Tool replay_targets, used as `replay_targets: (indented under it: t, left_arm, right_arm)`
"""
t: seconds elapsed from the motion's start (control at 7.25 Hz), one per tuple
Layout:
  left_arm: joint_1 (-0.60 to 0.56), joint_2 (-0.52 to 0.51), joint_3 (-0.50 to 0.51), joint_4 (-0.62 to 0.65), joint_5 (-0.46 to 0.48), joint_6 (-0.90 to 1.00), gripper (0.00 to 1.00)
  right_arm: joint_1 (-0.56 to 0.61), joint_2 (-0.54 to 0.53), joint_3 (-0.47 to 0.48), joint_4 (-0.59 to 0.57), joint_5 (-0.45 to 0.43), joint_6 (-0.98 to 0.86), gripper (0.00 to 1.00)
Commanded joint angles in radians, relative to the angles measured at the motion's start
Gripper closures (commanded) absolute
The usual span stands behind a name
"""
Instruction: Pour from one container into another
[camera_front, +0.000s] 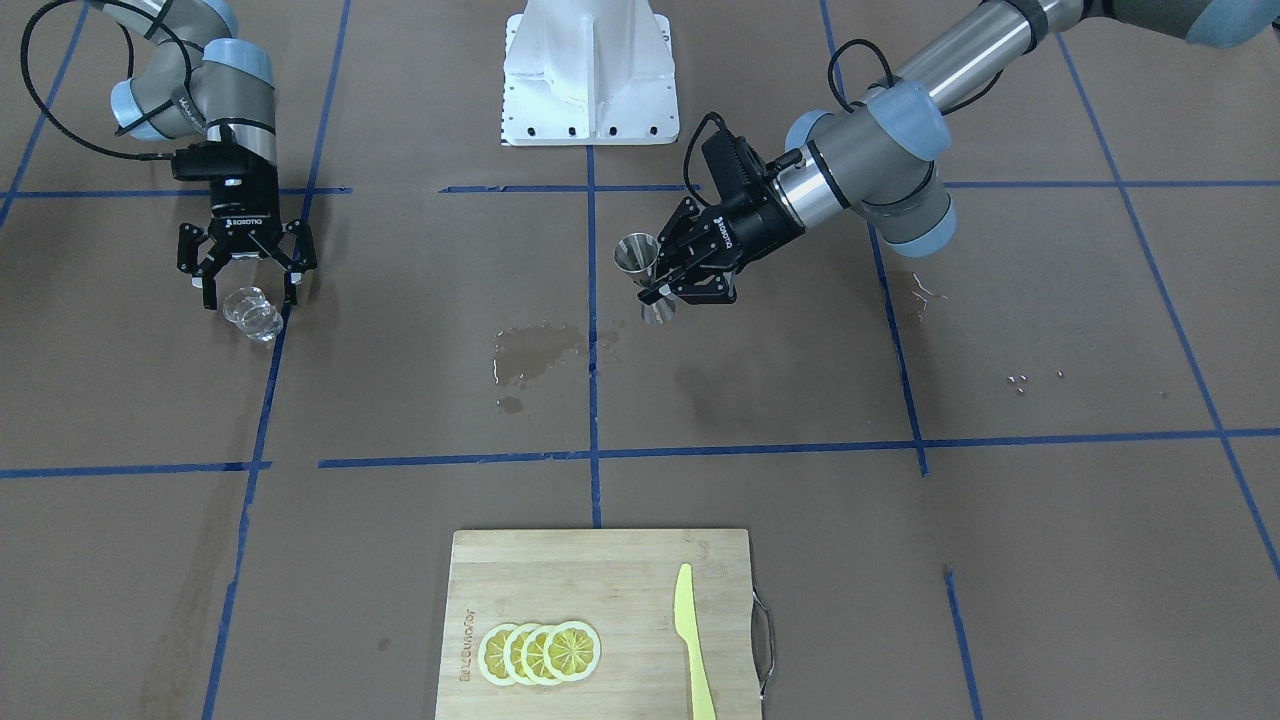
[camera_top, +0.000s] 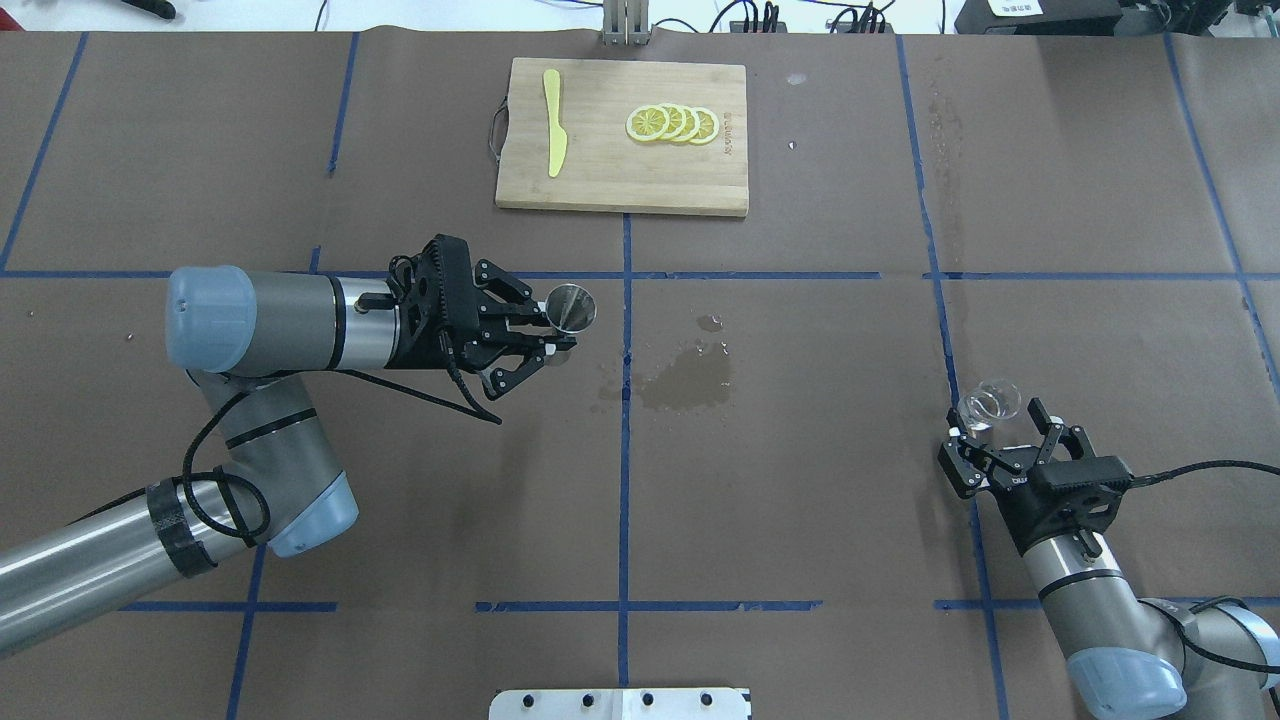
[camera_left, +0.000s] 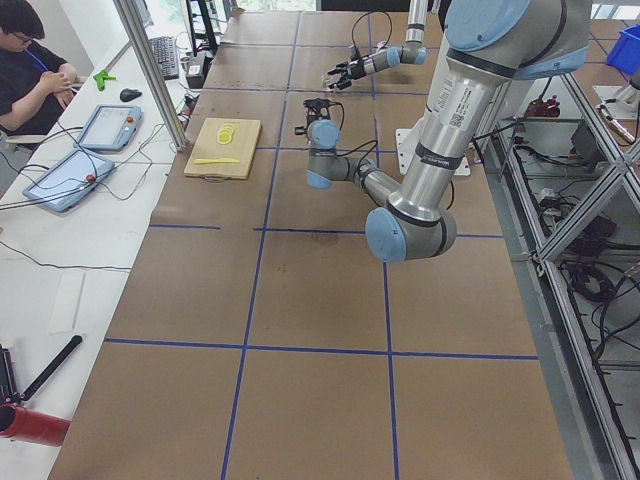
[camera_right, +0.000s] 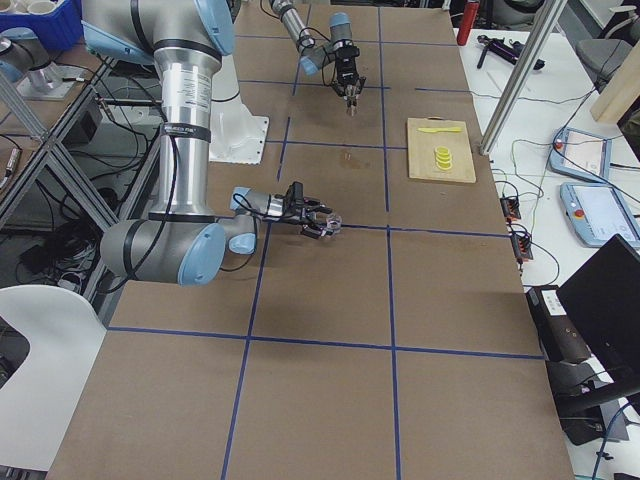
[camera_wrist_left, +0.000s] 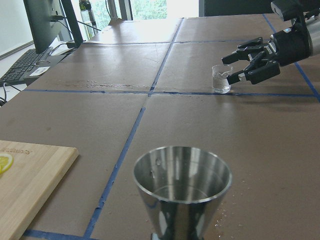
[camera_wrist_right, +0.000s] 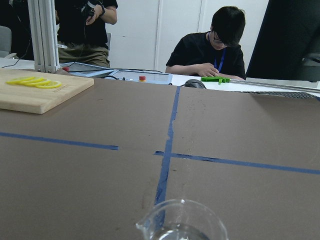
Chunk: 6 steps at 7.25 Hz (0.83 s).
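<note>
The steel hourglass jigger (camera_front: 645, 277) is held upright in the air above the table, and my left gripper (camera_front: 662, 291) is shut on its narrow waist from the side. Its open upper cup (camera_wrist_left: 182, 187) fills the bottom of the left wrist view. The clear glass tumbler (camera_front: 252, 312) sits on the table at the right arm's side. My right gripper (camera_front: 249, 298) is open, with the fingertips to either side of the glass and not touching it. From overhead the tumbler (camera_top: 990, 403) lies just beyond the right gripper (camera_top: 998, 424). Only the glass rim (camera_wrist_right: 180, 220) shows in the right wrist view.
A wooden cutting board (camera_top: 600, 180) with lemon slices (camera_top: 672, 123) and a yellow knife (camera_top: 554, 135) lies at the table's far edge. A wet patch (camera_top: 690, 380) marks the brown paper between the arms. The white robot base (camera_front: 588, 70) stands at the near edge. A seated person (camera_wrist_right: 210, 50) is beyond the table.
</note>
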Motion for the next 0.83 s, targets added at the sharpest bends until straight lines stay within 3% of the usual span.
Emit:
replay_targets:
  t: [0.0,0.28,0.69]
  left_arm:
    - [0.0,0.0,0.001,0.0,0.001,0.0,1.0]
    - [0.002,0.0,-0.001,-0.001,0.0,0.0,1.0]
    - [0.002,0.002,-0.002,-0.001,0.001,0.0,1.0]
  right_arm:
    - [0.0,0.015,-0.034,0.026,-0.006,-0.01,0.08]
    - [0.0,0.018,-0.039,0.044,-0.006,-0.018,0.39]
    - [0.0,0.018,-0.039,0.046,-0.006,-0.018,0.42]
